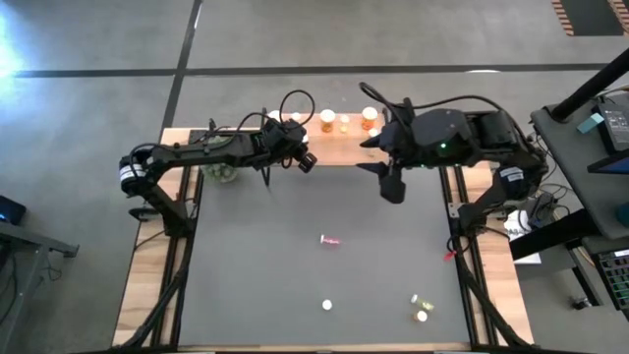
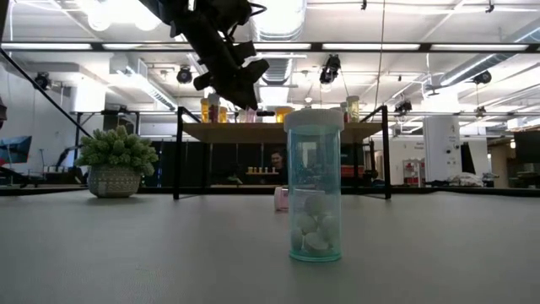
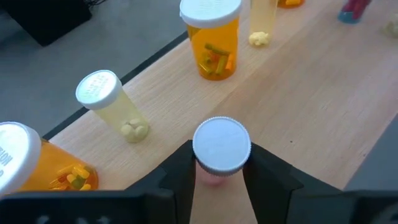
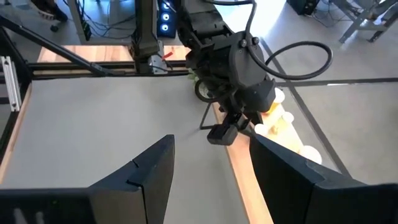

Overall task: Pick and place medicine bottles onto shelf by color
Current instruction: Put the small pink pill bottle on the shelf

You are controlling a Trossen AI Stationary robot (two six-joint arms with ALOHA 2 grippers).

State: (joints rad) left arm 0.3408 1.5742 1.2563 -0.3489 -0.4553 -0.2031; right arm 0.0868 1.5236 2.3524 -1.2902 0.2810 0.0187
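The step in hand seems to be the placing of one bottle on the shelf [image 3: 323, 93]: in the left wrist view the left pincer [image 3: 221, 177] stands over the light wood top with a small pink bottle [image 3: 221, 149] under a white cap between its two dark fingers [image 3: 180, 177]. The fingers are on both sides of the bottle, but I cannot tell if they pinch it firmly or are already loosening. Just beside it on the shelf stand a pale yellow bottle [image 3: 112, 106], an orange bottle [image 3: 211, 34] and, at the edge of the picture, a second orange bottle [image 3: 31, 168]. The right pincer [image 4: 205, 165] hangs spread and empty above the dark mat [image 1: 295, 285] of the table, near the shelf, and holds nothing. More bottles wait on the mat: a pink one lying [image 1: 330, 240], a white-capped one [image 1: 327, 305] and two greenish ones [image 1: 420, 307] near the front. In my judgement the next move asks the left pincer to set the pink bottle upright and apart from the orange and yellow ones, to spread its fingers, and to rise straight so the cap is not dragged
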